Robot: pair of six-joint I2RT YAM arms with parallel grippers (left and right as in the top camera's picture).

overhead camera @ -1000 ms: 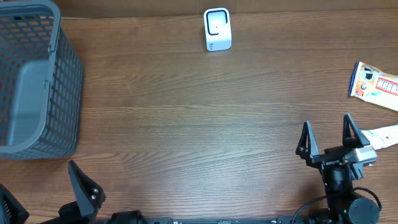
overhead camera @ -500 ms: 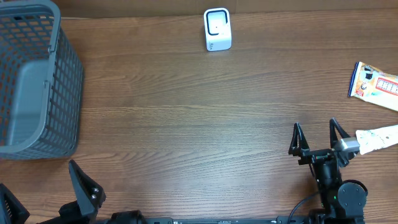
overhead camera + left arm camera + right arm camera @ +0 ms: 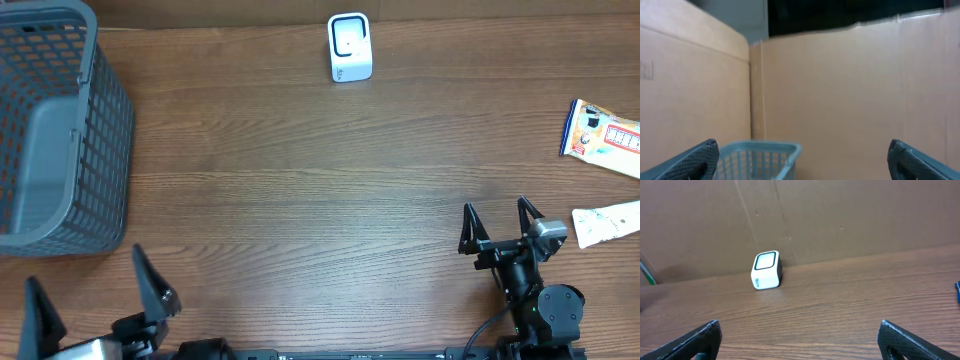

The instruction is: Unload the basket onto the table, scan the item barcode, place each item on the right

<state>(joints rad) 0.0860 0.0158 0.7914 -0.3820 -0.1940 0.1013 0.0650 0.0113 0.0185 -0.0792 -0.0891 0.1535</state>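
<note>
White packet (image 3: 606, 223) lies flat at the table's (image 3: 300, 200) right edge, long axis left-right and tilted slightly up to the right, far end cut off by the frame; right gripper (image 3: 495, 207) just beside its near end, jaws wide, empty; snack packet (image 3: 603, 139) further back, apart; scanner (image 3: 350, 47) at far edge, window facing front; basket (image 3: 100, 130) far left; left gripper (image 3: 87, 268) wide, empty.

a mock shop checkout bench: shopping basket (image 3: 108, 150), barcode scanner (image 3: 350, 47), wooden table (image 3: 300, 200), cardboard walls (image 3: 850, 215).
</note>
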